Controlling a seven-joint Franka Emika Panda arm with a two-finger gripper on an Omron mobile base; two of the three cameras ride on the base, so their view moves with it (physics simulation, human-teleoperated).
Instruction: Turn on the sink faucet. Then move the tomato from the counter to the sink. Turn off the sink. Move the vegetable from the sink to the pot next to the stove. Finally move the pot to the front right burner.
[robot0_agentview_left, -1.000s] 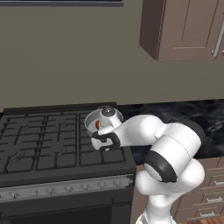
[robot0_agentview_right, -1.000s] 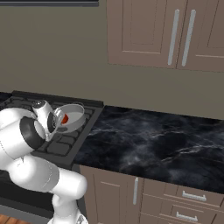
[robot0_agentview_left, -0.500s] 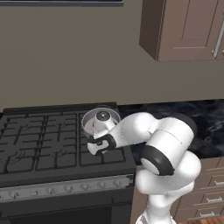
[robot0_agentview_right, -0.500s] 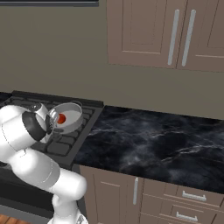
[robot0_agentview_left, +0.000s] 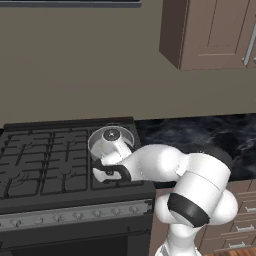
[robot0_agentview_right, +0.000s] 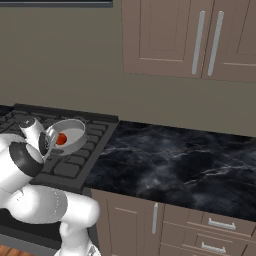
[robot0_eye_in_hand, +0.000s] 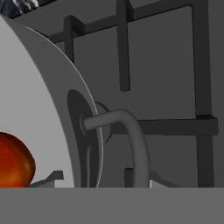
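Note:
My gripper (robot0_agentview_right: 48, 143) is shut on the small grey pot (robot0_agentview_right: 70, 135), gripping its near rim beside the looped handle (robot0_eye_in_hand: 133, 140). The pot hangs tilted just above the grates on the right side of the black stove (robot0_agentview_right: 75, 166). The round red-orange tomato (robot0_agentview_right: 61, 139) lies inside it, and it also shows as the tomato (robot0_eye_in_hand: 13, 162) at the left of the hand view. From the left base the pot (robot0_agentview_left: 98, 146) sits partly behind my hand, with the gripper (robot0_agentview_left: 117, 148) at its near edge. Which burner lies under the pot I cannot tell.
The glossy black marble counter (robot0_agentview_right: 175, 165) runs right of the stove, also seen as the counter (robot0_agentview_left: 200, 135). Brown wall cabinets (robot0_agentview_right: 200, 35) hang above it and drawers (robot0_agentview_right: 215, 235) sit below. The stove's left grates (robot0_agentview_left: 35, 160) and grey knob panel (robot0_agentview_left: 75, 214) are bare.
The pot with the tomato has shifted a little to the left over the stove's right side and sits slightly lower, carried by my hand. The base has not moved.

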